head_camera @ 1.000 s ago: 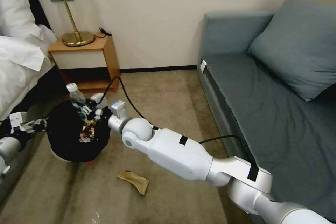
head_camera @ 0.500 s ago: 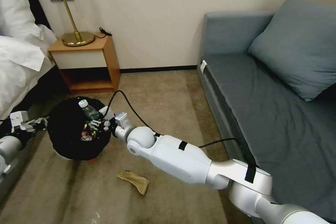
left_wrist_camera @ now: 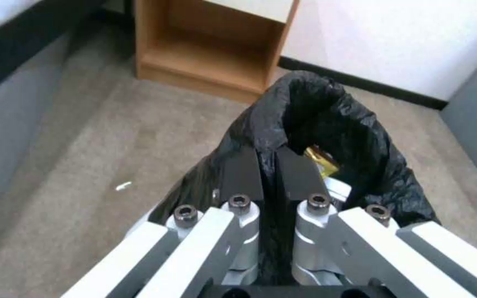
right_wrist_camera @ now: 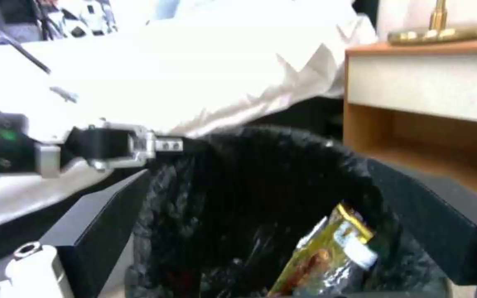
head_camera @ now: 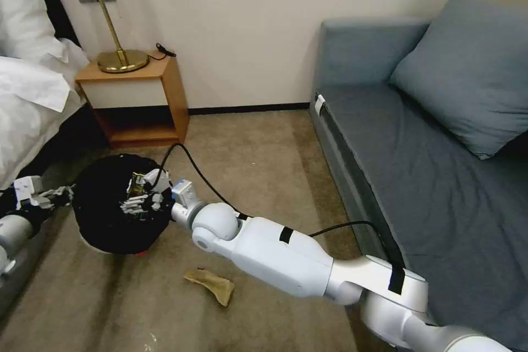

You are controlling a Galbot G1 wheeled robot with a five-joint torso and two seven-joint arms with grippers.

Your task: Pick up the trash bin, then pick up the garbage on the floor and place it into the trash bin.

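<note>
A: Where's the trash bin [head_camera: 118, 214]?

B: Held up off the carpet near the nightstand [head_camera: 137, 93], at about nine o'clock in the head view. Round, white, lined with a black bag [left_wrist_camera: 327, 136]. Gold-brown wrapper [right_wrist_camera: 327, 252] inside.

A: And the grippers?

B: Left gripper [left_wrist_camera: 268, 165] at the bin's nine o'clock edge, pinched tight on the rim and bag. Right gripper [right_wrist_camera: 283, 231] over the bin's mouth, black fingers [right_wrist_camera: 100, 219] spread wide, nothing held.

A: Anything left on the floor?

B: Crumpled tan paper [head_camera: 212, 284], at about five o'clock from the bin.

A: Risks?

B: Possibly a snagged bag on a spread finger, tugging the liner off or tipping the bin.
</note>
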